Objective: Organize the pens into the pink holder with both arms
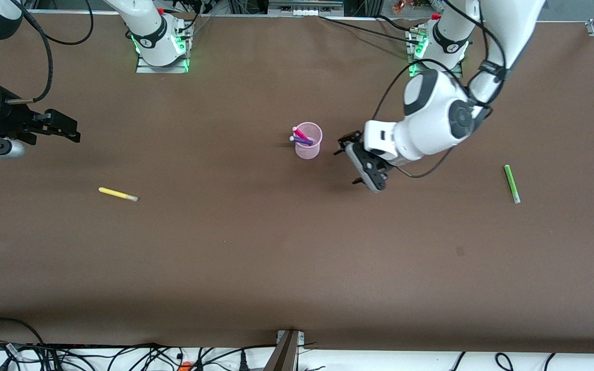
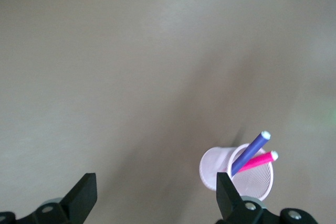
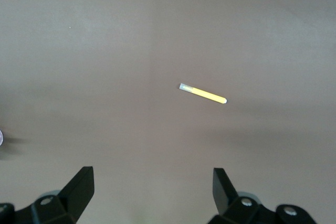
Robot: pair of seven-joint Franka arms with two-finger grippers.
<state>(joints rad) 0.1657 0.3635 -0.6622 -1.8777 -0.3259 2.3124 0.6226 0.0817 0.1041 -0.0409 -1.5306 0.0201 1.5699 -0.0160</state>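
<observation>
The pink holder (image 1: 308, 147) stands upright mid-table with the magenta pen (image 1: 300, 133) and the purple pen (image 1: 301, 139) leaning in it. My left gripper (image 1: 348, 161) hangs open and empty beside the holder, toward the left arm's end. In the left wrist view the holder (image 2: 216, 167), the purple pen (image 2: 251, 151) and the magenta pen (image 2: 261, 160) show by one finger of that gripper (image 2: 156, 199). The yellow pen (image 1: 117, 194) lies flat toward the right arm's end. My right gripper (image 1: 70, 129) is open and empty over bare table there; its view (image 3: 152, 195) shows the yellow pen (image 3: 203, 94). The green pen (image 1: 511, 183) lies flat toward the left arm's end.
The brown table (image 1: 276, 247) stretches wide around the pens. Both arm bases stand at its edge farthest from the front camera. Cables lie along the edge nearest to that camera.
</observation>
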